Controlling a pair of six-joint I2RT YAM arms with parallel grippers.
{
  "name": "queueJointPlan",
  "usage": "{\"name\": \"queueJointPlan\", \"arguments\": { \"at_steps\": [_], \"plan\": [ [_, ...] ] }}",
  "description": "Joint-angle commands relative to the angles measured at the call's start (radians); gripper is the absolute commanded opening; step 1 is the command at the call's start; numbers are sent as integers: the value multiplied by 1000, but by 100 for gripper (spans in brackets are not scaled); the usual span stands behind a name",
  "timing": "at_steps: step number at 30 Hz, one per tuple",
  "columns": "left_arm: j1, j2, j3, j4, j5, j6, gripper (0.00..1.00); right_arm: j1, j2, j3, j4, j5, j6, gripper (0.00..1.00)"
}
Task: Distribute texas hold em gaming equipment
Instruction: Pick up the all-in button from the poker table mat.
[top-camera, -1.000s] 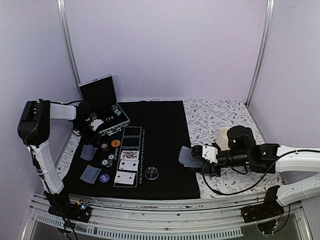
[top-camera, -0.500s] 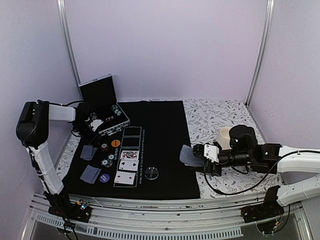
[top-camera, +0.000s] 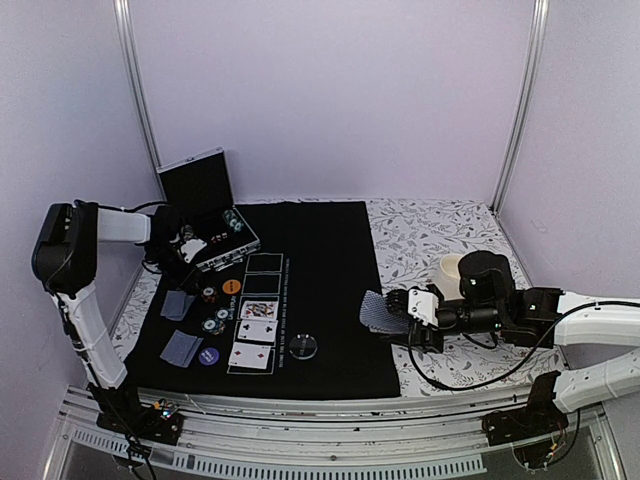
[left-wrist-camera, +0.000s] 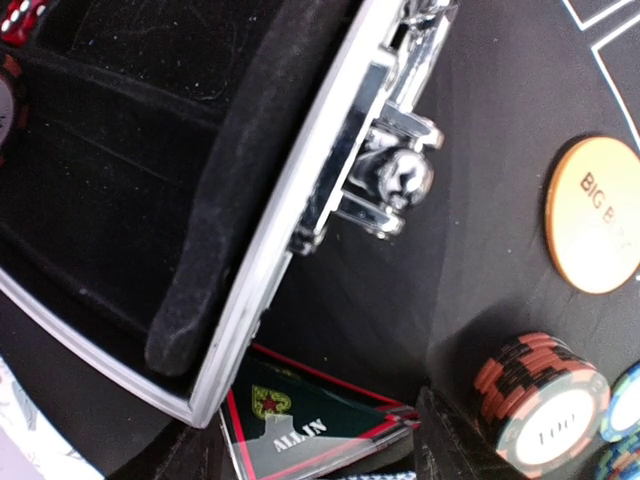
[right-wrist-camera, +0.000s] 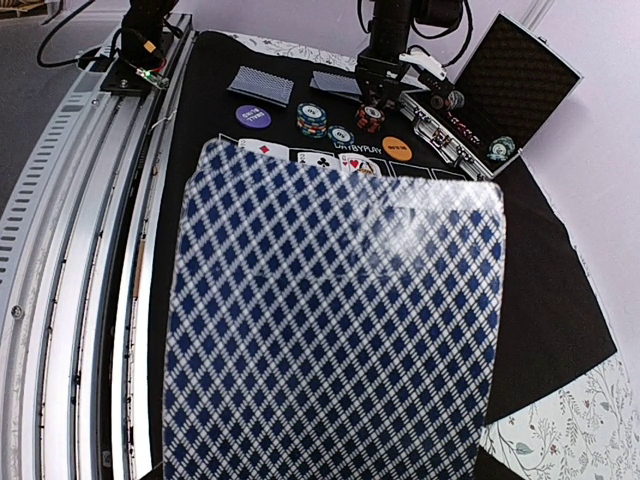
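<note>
foreground: blue-lattice card (right-wrist-camera: 335, 320), back showing, fills the near view
black mat (right-wrist-camera: 560, 300): two face-down cards (right-wrist-camera: 262, 85), chip stacks (right-wrist-camera: 312, 118), purple disc (right-wrist-camera: 253, 115), orange disc (right-wrist-camera: 397, 148)
far right: open case (right-wrist-camera: 520, 65)

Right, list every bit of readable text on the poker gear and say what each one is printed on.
"BIG B": on the orange disc; the rest is cut off by the frame edge.
"ALL IN": on the red triangle marker.
"100": on the top of the red-and-black chip stack.
Too small or blurred to read: the white print on the black mat and the lettering on the purple disc.
</note>
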Motion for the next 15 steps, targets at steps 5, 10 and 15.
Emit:
{"name": "queueJointPlan", "arguments": {
  "at_steps": [5,10,15],
  "plan": [
    [14,-26,-25,-66,-50,22,43,-3,-20,-4,20,-17,2,57],
    [13,-74,-23,-69,-52,27,41,-2,-18,-3,18,-17,2,56],
    [9,-137,-35,-71,-32,45,40,-3,-17,-2,18,-18,2,57]
  ]
}}
